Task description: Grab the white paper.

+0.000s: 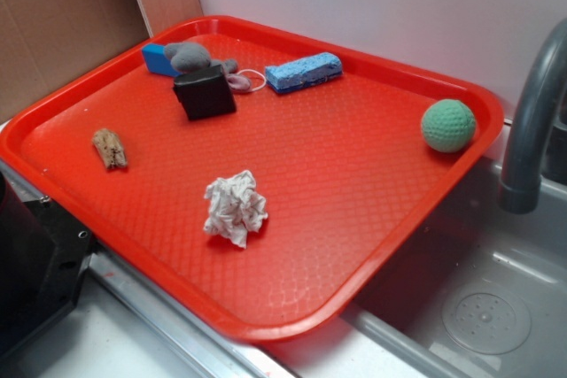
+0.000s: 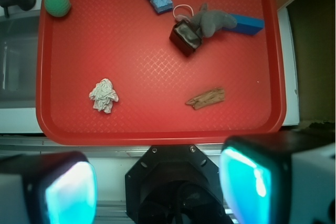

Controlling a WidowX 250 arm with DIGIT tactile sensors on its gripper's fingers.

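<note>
The white paper (image 1: 235, 208), a crumpled off-white wad, lies on the red tray (image 1: 354, 174) toward its near side. In the wrist view the paper (image 2: 103, 95) is on the tray's left half (image 2: 157, 77). My gripper (image 2: 157, 187) is open and empty, high above the robot base, back from the tray's near edge. Its two fingers (image 2: 68, 190) frame the bottom of the wrist view, wide apart. The gripper is out of the exterior view.
On the tray: a green knitted ball (image 1: 448, 125), a blue sponge (image 1: 303, 72), a black box (image 1: 205, 92), a grey plush toy (image 1: 190, 57) on a blue block (image 1: 159, 59), a white cord loop (image 1: 249, 82), a wood piece (image 1: 110, 148). A sink (image 1: 478, 307) and faucet (image 1: 532, 121) stand at the right.
</note>
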